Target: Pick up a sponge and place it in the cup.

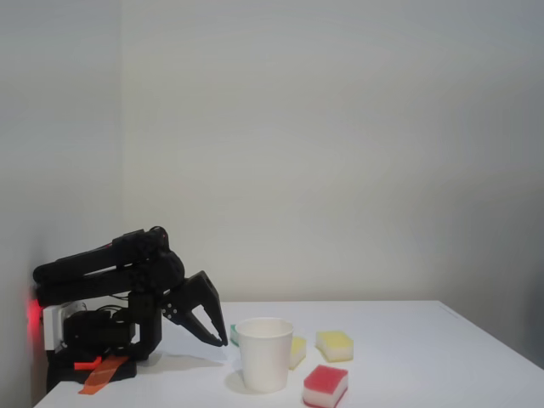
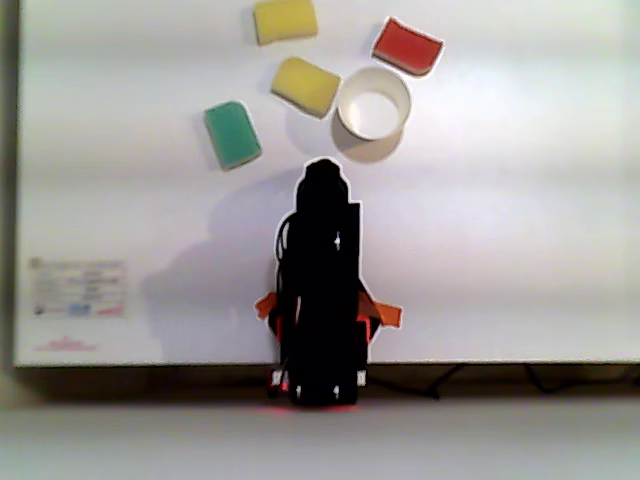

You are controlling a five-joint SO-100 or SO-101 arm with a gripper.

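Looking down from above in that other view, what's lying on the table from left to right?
Label sticker → green sponge → far yellow sponge, with the near yellow sponge just right of it → white cup → red-topped sponge.

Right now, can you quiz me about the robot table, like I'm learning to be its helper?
1. True or false: the cup is lying on its side.
2. How many sponges lie on the table?
3. Which sponge is closest to the cup: A green sponge, B red-topped sponge, C the nearer yellow sponge?

Key:
1. False, it stands upright and looks empty.
2. Four: two yellow, one green, one red-topped.
3. C. The gripper holds nothing yet.
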